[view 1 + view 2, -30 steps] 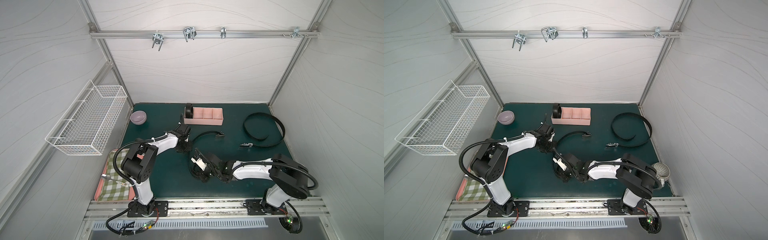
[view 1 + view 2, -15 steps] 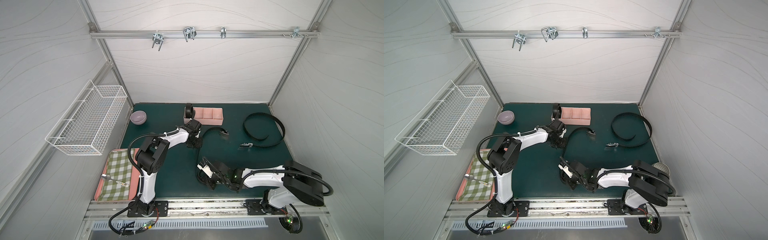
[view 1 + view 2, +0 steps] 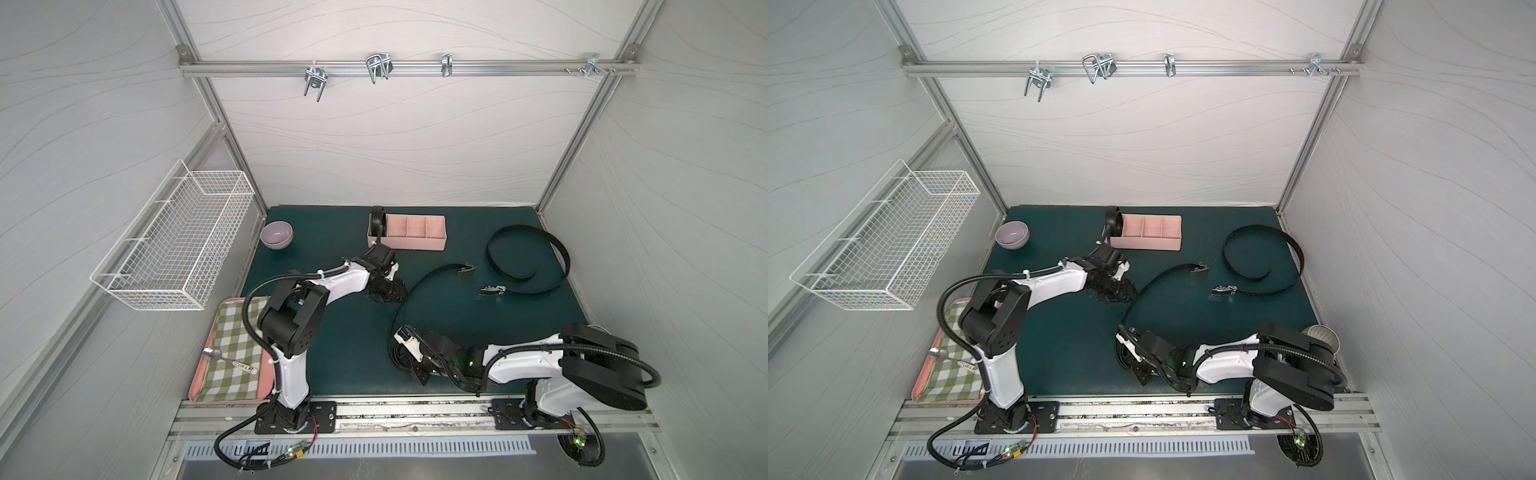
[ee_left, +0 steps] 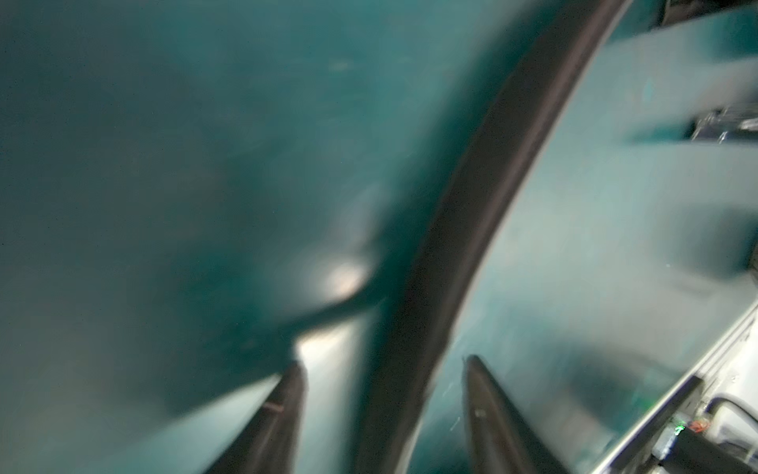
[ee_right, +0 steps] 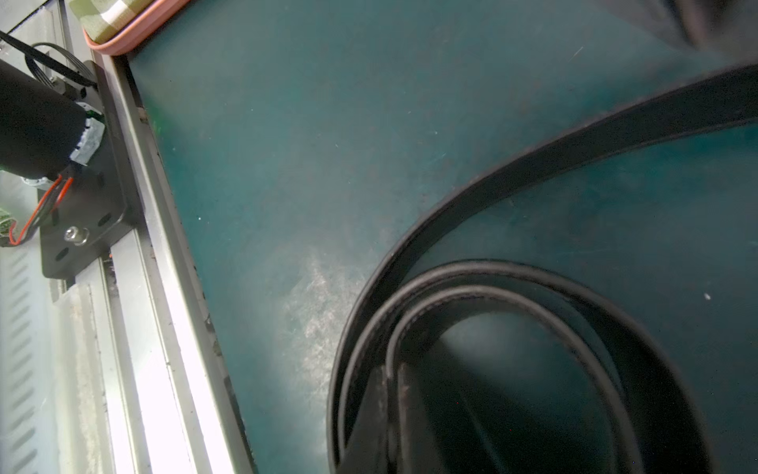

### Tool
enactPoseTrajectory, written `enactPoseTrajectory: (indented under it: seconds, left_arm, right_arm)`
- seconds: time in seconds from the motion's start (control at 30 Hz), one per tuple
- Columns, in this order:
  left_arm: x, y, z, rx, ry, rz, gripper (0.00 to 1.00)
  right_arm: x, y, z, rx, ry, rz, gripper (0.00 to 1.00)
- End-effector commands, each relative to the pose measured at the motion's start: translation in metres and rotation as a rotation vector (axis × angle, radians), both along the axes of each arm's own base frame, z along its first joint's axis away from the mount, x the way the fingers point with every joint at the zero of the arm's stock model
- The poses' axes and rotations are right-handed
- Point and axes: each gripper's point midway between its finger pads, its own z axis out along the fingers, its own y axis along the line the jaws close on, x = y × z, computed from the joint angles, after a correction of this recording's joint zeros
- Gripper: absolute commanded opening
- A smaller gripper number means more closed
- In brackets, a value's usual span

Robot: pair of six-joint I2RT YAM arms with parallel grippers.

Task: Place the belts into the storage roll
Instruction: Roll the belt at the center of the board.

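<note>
In a top view the left gripper (image 3: 392, 293) hovers low, the storage roll (image 3: 415, 243) just beyond it; the roll's nearest end compartment holds a coiled belt (image 3: 377, 220); the middle belt (image 3: 424, 276) curves from beside it to the right gripper (image 3: 401, 359); a loose belt (image 3: 528, 290) lies well aside. Left wrist view, blurred: fingers (image 4: 287, 410) spread apart, the strap between them. Right wrist view: jaws pinched tight on that belt's inner coil.

The divided tray (image 3: 415, 239) sits at rear centre of the tabletop (image 3: 340, 353), a coiled belt (image 3: 377, 220) in its leftmost compartment. A looped belt (image 3: 521, 227) lies to its right; a third belt (image 3: 415, 282) runs from centre to front. A bowl (image 3: 276, 235) stands rear left.
</note>
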Motion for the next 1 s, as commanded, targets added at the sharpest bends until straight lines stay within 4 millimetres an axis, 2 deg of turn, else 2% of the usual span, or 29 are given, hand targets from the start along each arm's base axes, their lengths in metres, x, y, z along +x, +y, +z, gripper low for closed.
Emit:
enactPoseTrajectory:
  seconds: [0.0,0.03,0.13,0.23,0.4,0.53,0.6,0.77,0.87,0.97]
  left_arm:
    - [0.002,0.034,0.038,-0.036,-0.054,0.124,0.73]
    - [-0.005,0.046,0.044,-0.030,-0.064,0.153,0.78]
    - [-0.032,0.068,0.049,-0.011,-0.077,0.208,0.81]
    - [-0.063,0.073,0.044,-0.072,-0.058,0.242,0.79]
    - [-0.103,0.057,0.049,-0.304,-0.081,0.236,0.74]
    - [-0.124,0.042,0.057,-0.360,-0.116,0.172,0.76]
    - [-0.131,0.033,0.055,-0.392,-0.093,0.144,0.75]
    - [-0.141,0.003,0.046,-0.468,-0.048,0.066,0.65]
    - [-0.147,-0.009,0.038,-0.485,-0.019,0.024,0.55]
    - [-0.153,-0.017,0.027,-0.485,0.016,-0.015,0.54]
  right_arm:
    - [-0.012,-0.023,-0.030,-0.116,0.043,0.004,0.00]
    - [-0.012,-0.023,-0.029,-0.116,0.042,0.005,0.00]
    - [-0.011,-0.023,-0.026,-0.108,0.034,0.004,0.00]
    - [-0.010,-0.022,-0.021,-0.099,0.028,-0.001,0.00]
    - [-0.010,-0.020,-0.014,-0.076,0.027,0.001,0.00]
    - [-0.010,-0.019,-0.013,-0.075,0.031,0.001,0.00]
    - [-0.010,-0.019,-0.014,-0.074,0.035,0.002,0.00]
    - [-0.011,-0.019,-0.014,-0.075,0.040,-0.001,0.00]
    - [-0.011,-0.020,-0.015,-0.075,0.044,-0.003,0.00]
    - [-0.010,-0.020,-0.015,-0.072,0.049,-0.004,0.00]
